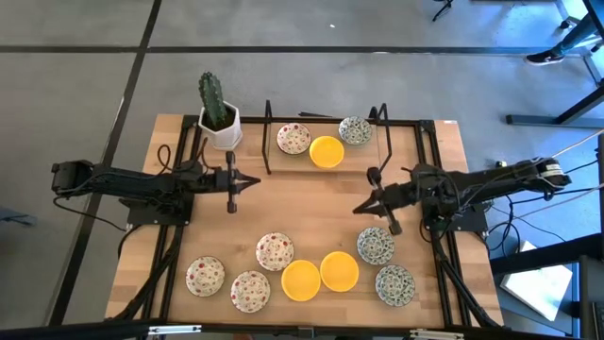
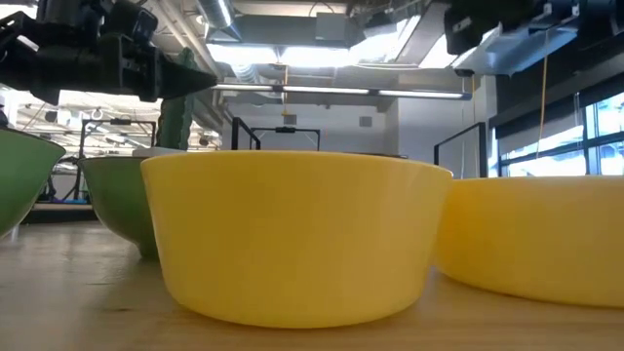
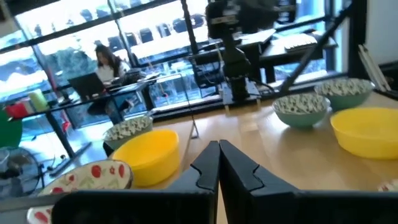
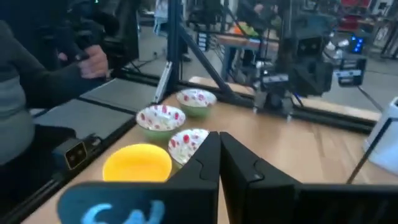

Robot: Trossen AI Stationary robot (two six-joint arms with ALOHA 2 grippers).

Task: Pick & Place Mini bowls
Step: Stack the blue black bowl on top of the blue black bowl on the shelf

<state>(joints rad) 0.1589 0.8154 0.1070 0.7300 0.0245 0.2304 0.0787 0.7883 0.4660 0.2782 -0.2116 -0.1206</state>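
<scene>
Yellow mini bowls (image 2: 292, 239) crowd near edge w/ red-speckled bowls (image 1: 274, 250) & green-patterned bowls (image 1: 376, 245), three more far-centre; left gripper (image 1: 253, 179) & right gripper (image 1: 360, 209) both shut, empty, mid-table; risk: descending shut, fingers would knock rims, not grasp.

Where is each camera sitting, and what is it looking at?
High view: above the table, looking straight down; both arms show, the left tool and right tool shut, over bare wood.
Low view: at tabletop height, facing a yellow bowl; arm parts hang overhead.
Left wrist view: on the left arm, past its shut tool toward the right arm.
Right wrist view: on the right arm, past its shut tool toward red-speckled bowls.
Shared: both wrist views show the opposite arm; all show yellow bowls.
</scene>
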